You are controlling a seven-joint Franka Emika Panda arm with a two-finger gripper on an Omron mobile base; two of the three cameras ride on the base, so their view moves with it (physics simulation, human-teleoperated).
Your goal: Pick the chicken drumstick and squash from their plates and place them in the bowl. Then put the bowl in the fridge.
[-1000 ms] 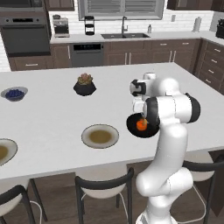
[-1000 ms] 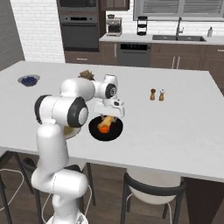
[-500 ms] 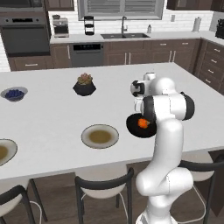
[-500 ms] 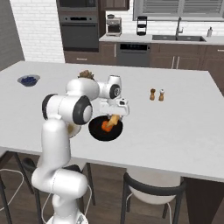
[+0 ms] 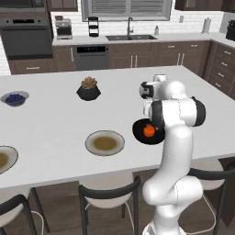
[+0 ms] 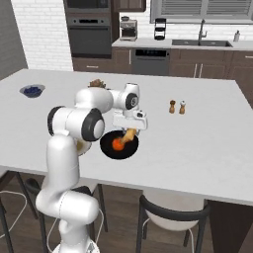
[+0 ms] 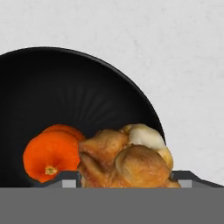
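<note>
Hand: the hand (image 6: 130,134) hangs over the bowl, jaws apart with the chicken drumstick between them; grasping it, as far as I can judge.
Drumstick: the chicken drumstick (image 7: 127,162) sits low over the bowl's right side, just beside the squash; whether it rests on the bowl floor I cannot tell.
Squash: the squash (image 7: 52,153) is already inside the bowl, orange against the black.
Bowl: the bowl (image 7: 65,87) stands on the surface (image 5: 55,124) near its front edge, with one plate (image 5: 105,142) close beside it.
Step in hand: dropping the drumstick in, I'd say.
How to do it well: let go low and inside the rim, then lift straight up so nothing knocks the bowl.
Left to do: the bowl is not yet on its way to the fridge.
</note>
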